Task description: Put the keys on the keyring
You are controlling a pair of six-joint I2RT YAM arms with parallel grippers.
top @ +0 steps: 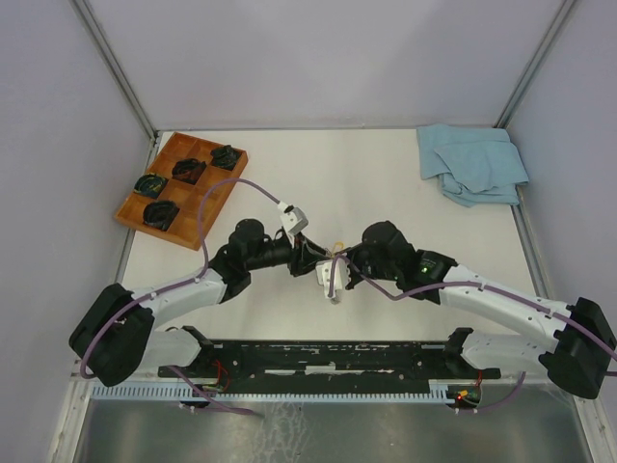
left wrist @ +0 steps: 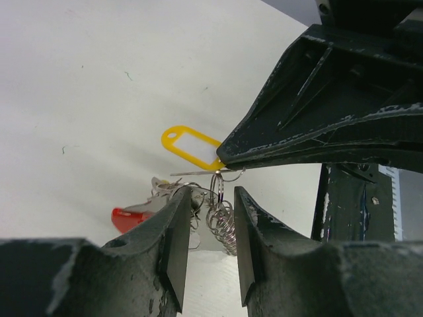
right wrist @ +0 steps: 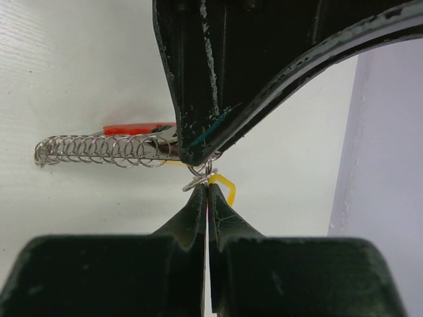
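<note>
The keyring (right wrist: 201, 179) is a thin metal ring joined to a silver chain of loops (right wrist: 99, 150), a red strap (right wrist: 132, 129) and a yellow oval tag (left wrist: 192, 146). My right gripper (right wrist: 207, 186) is shut on that ring and holds it above the table. Small silver keys (left wrist: 162, 191) bunch beside the red strap (left wrist: 129, 216). My left gripper (left wrist: 211, 195) is open; the chain (left wrist: 223, 221) hangs in the gap between its fingers, just under the right gripper's tip (left wrist: 225, 162). From above, both grippers (top: 333, 260) meet at the table's middle.
A wooden tray (top: 214, 196) with black coiled items sits at the back left. A crumpled blue cloth (top: 472, 164) lies at the back right. A black rail (top: 328, 357) runs along the near edge between the arm bases.
</note>
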